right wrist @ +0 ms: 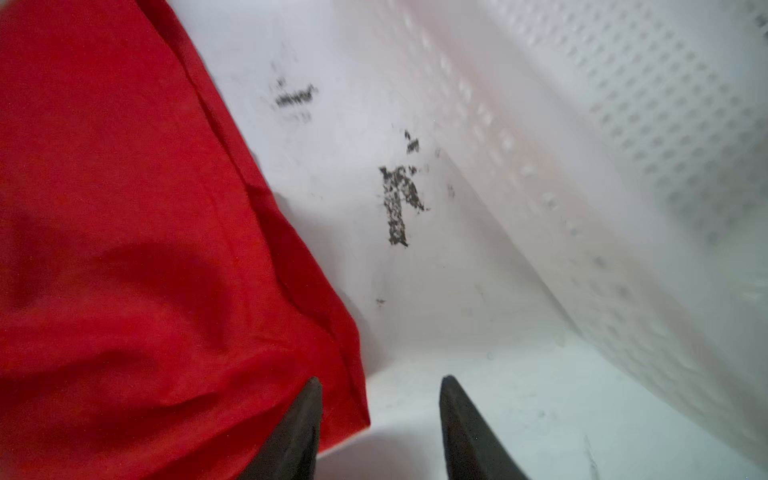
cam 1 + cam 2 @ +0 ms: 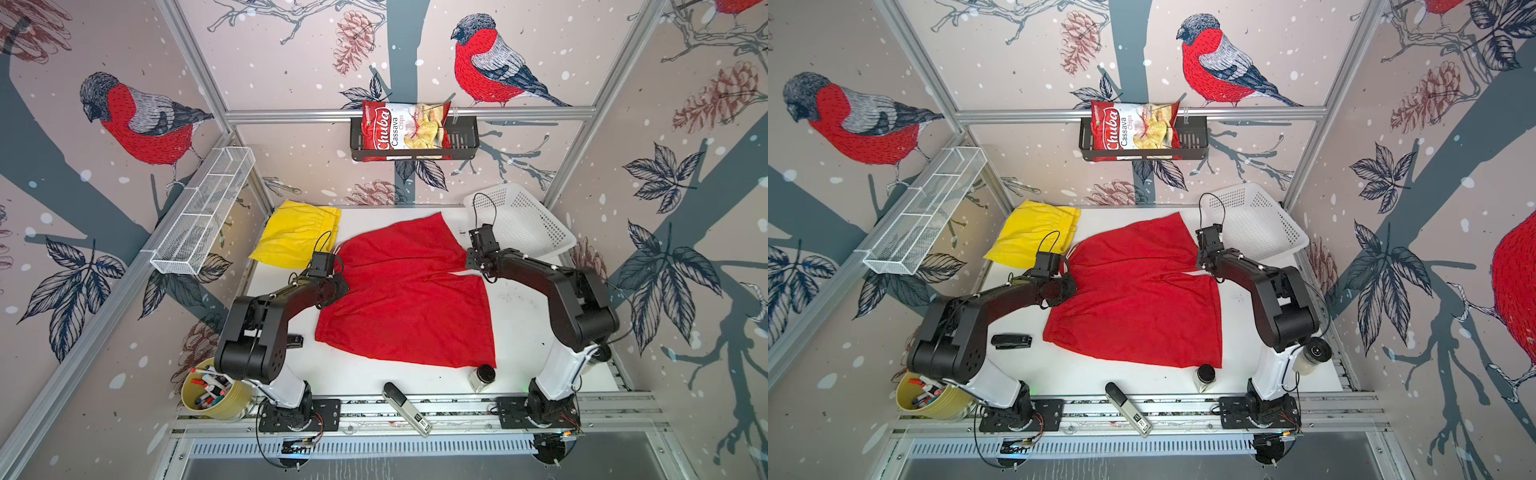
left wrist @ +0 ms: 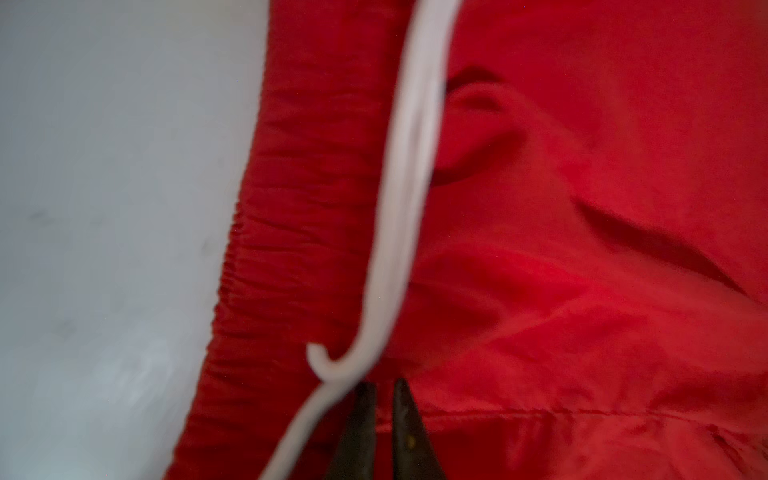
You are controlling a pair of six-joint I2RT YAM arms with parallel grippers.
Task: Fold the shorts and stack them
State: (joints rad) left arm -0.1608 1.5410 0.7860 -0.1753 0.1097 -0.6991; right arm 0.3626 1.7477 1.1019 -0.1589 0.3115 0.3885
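Observation:
The red shorts (image 2: 407, 299) (image 2: 1133, 307) lie spread flat on the white table (image 2: 523, 316), waistband to the left and both legs to the right. The yellow shorts (image 2: 295, 237) (image 2: 1032, 237) sit folded at the back left. My left gripper (image 2: 332, 270) (image 3: 384, 384) hangs over the gathered waistband (image 3: 291, 249) beside the white drawstring (image 3: 411, 166); its jaws stand a narrow gap apart over the red cloth. My right gripper (image 2: 471, 257) (image 1: 380, 380) is open at the hem corner of the far leg (image 1: 124, 208), one finger over the cloth and the other over bare table.
A white perforated basket (image 2: 523, 224) (image 1: 623, 166) stands just behind the right gripper. Along the front are a black stapler (image 2: 1011, 340), a small jar (image 2: 482, 376), a black-and-white device (image 2: 407, 409) and a yellow cup of pens (image 2: 216, 392). A chips bag (image 2: 405, 131) sits in a wall rack.

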